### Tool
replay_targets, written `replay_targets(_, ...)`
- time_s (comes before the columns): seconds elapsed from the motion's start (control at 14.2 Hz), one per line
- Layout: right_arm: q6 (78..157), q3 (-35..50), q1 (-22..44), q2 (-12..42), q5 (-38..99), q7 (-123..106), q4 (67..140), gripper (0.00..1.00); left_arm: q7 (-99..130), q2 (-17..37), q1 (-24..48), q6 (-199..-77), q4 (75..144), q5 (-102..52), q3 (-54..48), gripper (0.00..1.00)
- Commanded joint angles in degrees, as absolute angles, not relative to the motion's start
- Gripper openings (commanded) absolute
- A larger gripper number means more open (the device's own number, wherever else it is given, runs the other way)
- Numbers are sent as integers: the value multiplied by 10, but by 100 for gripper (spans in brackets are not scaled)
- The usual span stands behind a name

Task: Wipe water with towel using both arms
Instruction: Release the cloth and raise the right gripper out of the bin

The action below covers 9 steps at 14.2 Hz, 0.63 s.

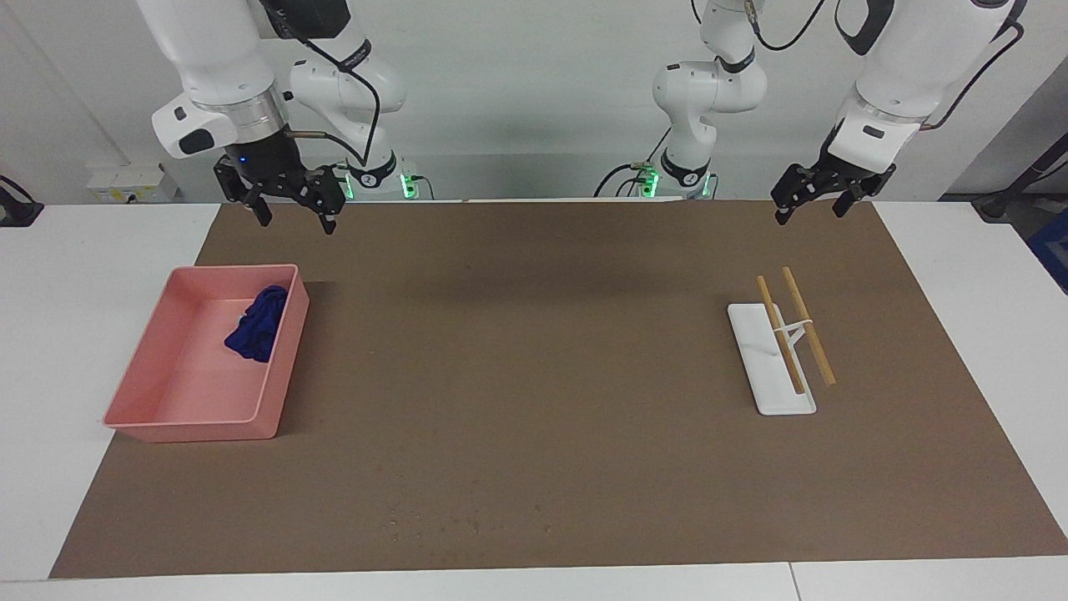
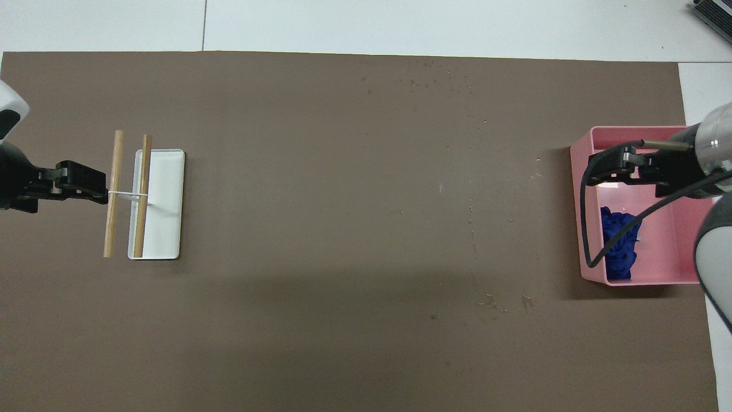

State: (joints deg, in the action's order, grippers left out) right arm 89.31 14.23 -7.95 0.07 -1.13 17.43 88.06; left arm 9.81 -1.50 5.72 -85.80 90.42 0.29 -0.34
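Note:
The royal-blue towel (image 1: pixel 257 332) lies crumpled in the pink tray (image 1: pixel 192 430), against its wall at the side toward the table's middle; it also shows in the overhead view (image 2: pixel 620 243). My right gripper (image 1: pixel 296 219) is open and empty, raised over the tray (image 2: pixel 635 130), above the towel and apart from it; it also shows from above (image 2: pixel 609 166). My left gripper (image 1: pixel 813 211) is open and empty, raised near the white dish; seen from above (image 2: pixel 94 186) it is beside the sticks. Small wet specks (image 1: pixel 467 522) dot the brown mat far from the robots (image 2: pixel 440 80).
A white rectangular dish (image 1: pixel 755 342) with two wooden sticks (image 1: pixel 808 325) joined by a white band lies toward the left arm's end (image 2: pixel 166 194). The brown mat (image 1: pixel 534 376) covers most of the white table.

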Motion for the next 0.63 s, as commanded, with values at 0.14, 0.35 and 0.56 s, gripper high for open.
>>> replay_targets(0.14,863,143,-86,-18,1,169,888,100,105,-31,63,-852,917,-4,2,100)
replay_targets(0.35,864,143,-88,-23,0,156,896,100,105,-31,63,-852,916,-4,1,100)
replay_targets(0.56,865,143,-91,-24,1,145,900,100,105,-31,63,-853,918,-4,1,100)
